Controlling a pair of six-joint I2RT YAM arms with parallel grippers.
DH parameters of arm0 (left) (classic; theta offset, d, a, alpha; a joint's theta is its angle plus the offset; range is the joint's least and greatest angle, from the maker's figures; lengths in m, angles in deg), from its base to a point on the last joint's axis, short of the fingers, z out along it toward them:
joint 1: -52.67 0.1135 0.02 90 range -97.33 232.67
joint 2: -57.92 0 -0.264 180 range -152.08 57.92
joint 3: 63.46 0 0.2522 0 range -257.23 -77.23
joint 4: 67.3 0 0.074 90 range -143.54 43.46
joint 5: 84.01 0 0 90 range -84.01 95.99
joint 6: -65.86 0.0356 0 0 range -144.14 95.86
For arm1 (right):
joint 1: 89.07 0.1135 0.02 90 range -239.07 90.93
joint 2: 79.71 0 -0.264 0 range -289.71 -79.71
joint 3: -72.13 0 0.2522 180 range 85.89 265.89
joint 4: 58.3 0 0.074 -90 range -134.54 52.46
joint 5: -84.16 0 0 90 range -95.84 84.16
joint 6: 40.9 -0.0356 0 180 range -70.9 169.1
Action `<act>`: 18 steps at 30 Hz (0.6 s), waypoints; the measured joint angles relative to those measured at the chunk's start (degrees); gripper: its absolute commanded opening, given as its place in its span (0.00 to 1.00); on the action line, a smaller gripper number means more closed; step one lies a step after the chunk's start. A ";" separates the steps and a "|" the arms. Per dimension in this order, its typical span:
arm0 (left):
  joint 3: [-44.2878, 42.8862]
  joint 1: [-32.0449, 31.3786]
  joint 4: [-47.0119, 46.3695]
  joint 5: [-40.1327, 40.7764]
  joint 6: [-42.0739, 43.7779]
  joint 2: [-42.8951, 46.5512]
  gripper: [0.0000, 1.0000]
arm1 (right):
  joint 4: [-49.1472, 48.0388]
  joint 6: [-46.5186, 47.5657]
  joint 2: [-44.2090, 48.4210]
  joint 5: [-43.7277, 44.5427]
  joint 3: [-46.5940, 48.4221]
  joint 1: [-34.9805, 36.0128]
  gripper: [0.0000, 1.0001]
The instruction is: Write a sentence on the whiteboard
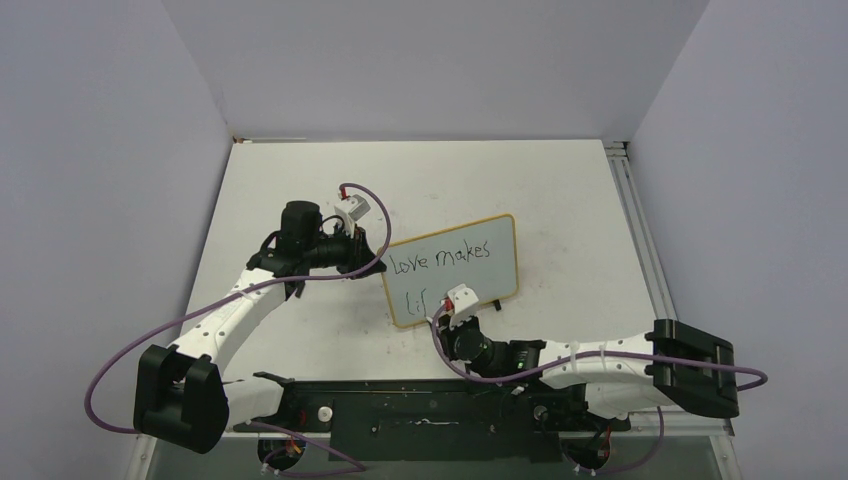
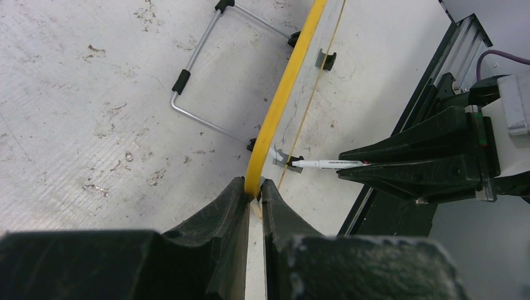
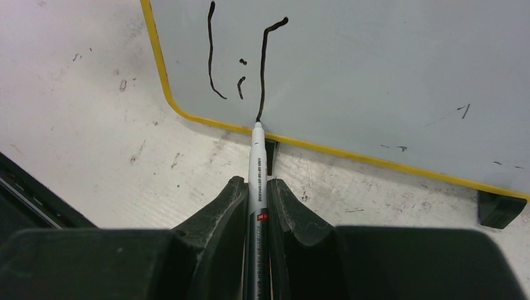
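The whiteboard (image 1: 478,282) is standing mid-tabletop (image 1: 560,200) with a wire stand (image 2: 180,82) behind it, and the sentence (image 1: 440,259) on it is reading "Love makes" over "lif". The left claw (image 2: 253,187) is pinching the board's yellow left edge. From the near side, the right claw (image 3: 257,184), clamped tight around a marker (image 3: 257,162), is seemingly pressing its tip onto the last stroke's foot.
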 measured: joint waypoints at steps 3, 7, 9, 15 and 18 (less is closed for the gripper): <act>-0.04 0.00 -0.02 0.02 0.02 0.00 0.00 | 0.22 -0.68 -1.25 -0.66 0.00 0.35 0.05; -0.09 0.00 -0.02 0.02 0.02 0.00 0.00 | -0.22 -0.94 -2.38 -1.86 0.00 0.52 0.05; -0.11 0.00 -0.02 0.04 0.02 0.00 0.00 | -0.39 -0.87 -2.51 -1.86 0.00 0.66 0.05; -0.11 0.00 0.07 -0.02 0.00 0.00 0.00 | -0.66 -0.26 -1.55 -1.79 0.00 0.70 0.05; -0.11 0.00 0.09 -0.02 -0.02 0.00 0.00 | -0.70 -0.20 1.20 -1.01 -0.02 0.70 0.05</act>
